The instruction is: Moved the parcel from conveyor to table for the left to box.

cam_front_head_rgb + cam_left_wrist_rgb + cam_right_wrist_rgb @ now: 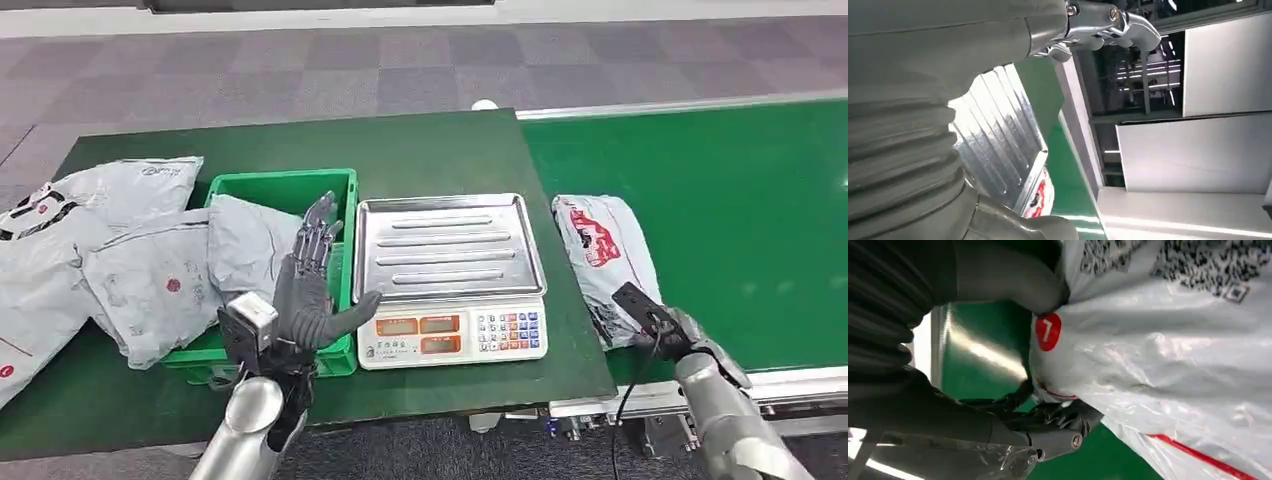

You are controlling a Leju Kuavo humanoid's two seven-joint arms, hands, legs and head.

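A grey plastic mailer parcel with red print (601,255) lies on the green conveyor belt (740,220), just beside the dark green table (420,150). The robot's right hand (668,325) grips the parcel's near end, thumb and fingers (1063,417) pinching the plastic. The left hand (310,280) hovers with fingers spread over a green plastic crate (285,185), holding nothing. This looks like the pickup step; next, the parcel likely needs lifting across to the table beside the silver-trayed weighing scale (450,245)
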